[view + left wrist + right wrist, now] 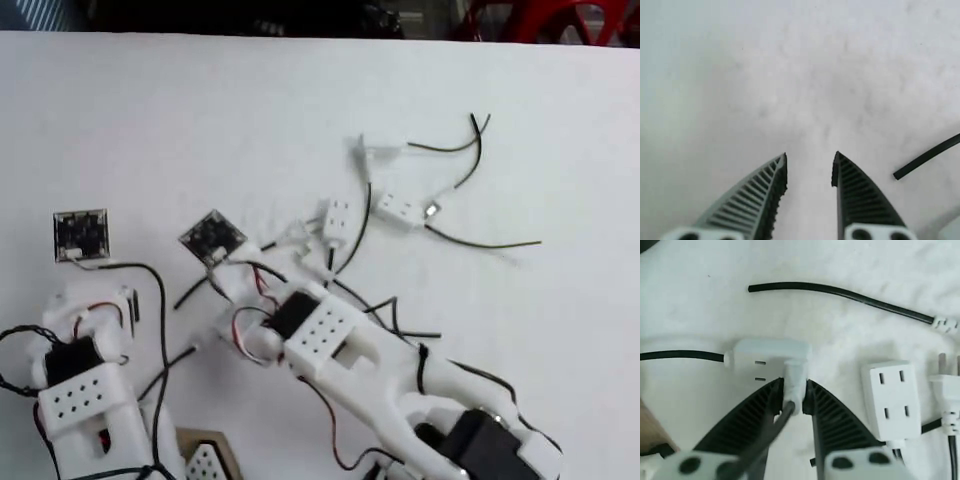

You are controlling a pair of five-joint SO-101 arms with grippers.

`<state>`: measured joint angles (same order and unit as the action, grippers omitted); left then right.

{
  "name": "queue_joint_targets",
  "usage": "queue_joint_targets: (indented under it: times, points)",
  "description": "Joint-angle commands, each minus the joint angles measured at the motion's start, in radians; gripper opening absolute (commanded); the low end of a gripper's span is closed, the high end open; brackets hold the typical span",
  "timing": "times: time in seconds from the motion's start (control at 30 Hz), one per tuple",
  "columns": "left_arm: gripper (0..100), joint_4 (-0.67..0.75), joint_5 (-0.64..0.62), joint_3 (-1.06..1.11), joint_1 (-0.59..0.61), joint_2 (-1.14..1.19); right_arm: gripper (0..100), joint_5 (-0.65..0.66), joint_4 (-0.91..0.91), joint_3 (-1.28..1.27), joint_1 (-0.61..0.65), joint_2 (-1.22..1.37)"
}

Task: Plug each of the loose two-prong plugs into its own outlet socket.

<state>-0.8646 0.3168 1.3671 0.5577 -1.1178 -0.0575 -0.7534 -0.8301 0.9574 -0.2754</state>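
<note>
The right hand (794, 386) is clamped on a white plug (794, 375) set against an outlet block (757, 357) just beside the four-slot socket (889, 401). A loose plug (946, 389) lies on that socket's other side. The left hand (810, 157), jaws apart, hangs over bare counter (790, 75), well apart from the socket.

Plug (794, 376) against outlet socket (756, 357), second outlet socket (890, 400) beside it, loose plug (946, 390) just past that

My right end effector (794, 385) pinches a white plug (794, 371) against a socket block (765, 356). A second block (338, 220) lies flat, slots up, a white plug (400, 208) at its three o'clock, a loose plug (372, 152) at one o'clock
</note>
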Motion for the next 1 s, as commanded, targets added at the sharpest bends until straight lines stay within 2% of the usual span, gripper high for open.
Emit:
queue_joint_targets:
  times: [0.0,0.2,0.47,0.8,0.97]
  points:
    - [16,0.021,-0.012,-0.028,0.002,-0.016,1.7,-0.032,0.058,-0.071,-0.008,-0.077]
    - [16,0.021,-0.012,-0.028,0.002,-0.016,1.7,-0.043,0.176,-0.152,-0.008,-0.119]
    - [16,0.021,-0.012,-0.026,0.002,-0.016,1.7,-0.044,0.308,-0.146,-0.008,-0.018]
    - [16,0.023,-0.012,-0.026,0.001,-0.016,1.7,-0.044,0.298,-0.133,0.004,-0.001]
    - [16,0.023,-0.012,-0.026,0.001,-0.016,1.7,-0.044,0.222,-0.040,0.030,0.108]
